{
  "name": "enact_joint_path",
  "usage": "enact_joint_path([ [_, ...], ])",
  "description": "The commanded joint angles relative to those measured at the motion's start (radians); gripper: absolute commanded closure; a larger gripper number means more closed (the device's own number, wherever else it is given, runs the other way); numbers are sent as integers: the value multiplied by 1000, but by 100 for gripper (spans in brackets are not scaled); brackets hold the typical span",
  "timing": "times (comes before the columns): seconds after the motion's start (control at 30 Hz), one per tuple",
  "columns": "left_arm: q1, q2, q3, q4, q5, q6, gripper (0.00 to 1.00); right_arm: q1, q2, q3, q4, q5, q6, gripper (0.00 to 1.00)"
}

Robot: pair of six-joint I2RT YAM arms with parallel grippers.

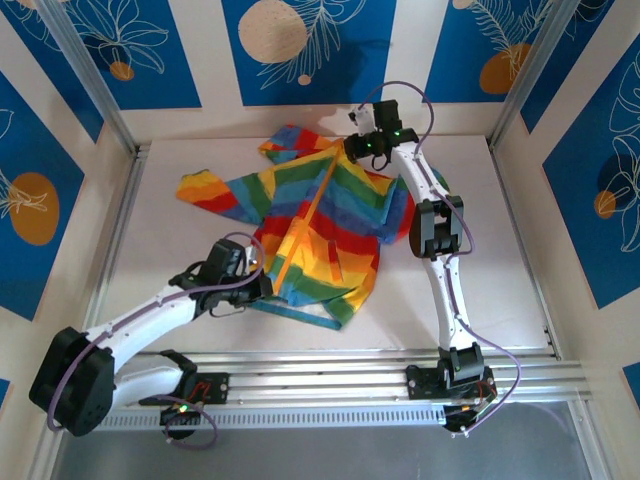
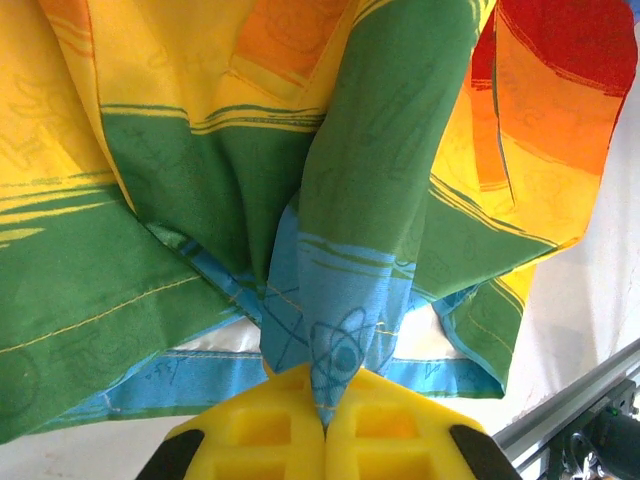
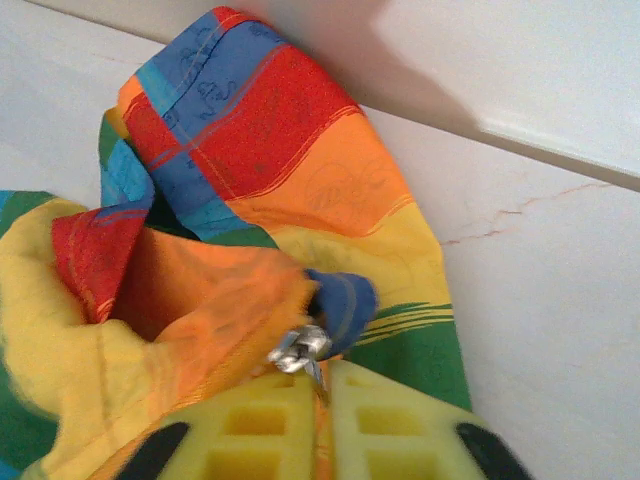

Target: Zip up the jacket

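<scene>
Jacket: we see the jacket point(image 1: 320, 225) spread in the middle of the desk point(image 1: 480, 250), with its hood point(image 1: 290, 145) toward the far wall, its hem point(image 2: 330, 350) toward the arm bases and one sleeve thrown out to the left.
Left jaws: closed tight on the blue hem at the foot of the zipper point(image 1: 305, 225). The cloth rises from the pads in one taut fold.
Right jaws: up at the collar end, beside the hood. The pads stand close together and the metal zipper pull point(image 3: 300, 348) sits right at their tips. We cannot tell whether they grip it.
Zipper: an orange line runs from hem to collar, so we judge the front closed or very nearly so.
Feel: we expect thin, light, limp cloth that bunches easily and slides on the smooth desk. It has no stiffness of its own.
Where to hold: we would pinch the hem beside the zipper's foot to keep the track straight, and take the pull by its tab.
Risk: the tab is small, hard and probably slick, so it could slip out, or loose cloth near the collar could catch in the slider.
</scene>
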Motion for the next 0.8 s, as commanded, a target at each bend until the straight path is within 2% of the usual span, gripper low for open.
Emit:
enact_joint_path([
  [0.0, 10, 4, -24, -97, 36, 41, 87, -33, -46, 48, 27, 91, -9, 66],
  [0.03, 12, 0, -11, -118, 20, 53, 73, -33, -60, 45, 14, 91, -11, 60],
  [0.07, 17, -7, 4, -138, 5, 69, 64, -33, -74, 38, 4, 91, -13, 57],
  [0.13, 28, -32, 45, -199, -34, 112, 53, -33, -121, 3, -12, 98, -12, 54],
  [0.27, 66, -88, 122, -319, -99, 203, 45, -30, -251, -164, 5, 106, -15, 54],
  [0.43, 132, -172, 201, -427, -158, 300, 39, -18, -497, -517, 130, 121, 5, 54],
  [0.63, 177, -222, 283, -468, -253, 457, 22, -2, -811, -969, 280, 144, 70, 54],
  [0.77, 217, -194, 335, -422, -316, 548, 13, -1, -1010, -1238, 346, 186, 102, 54],
])
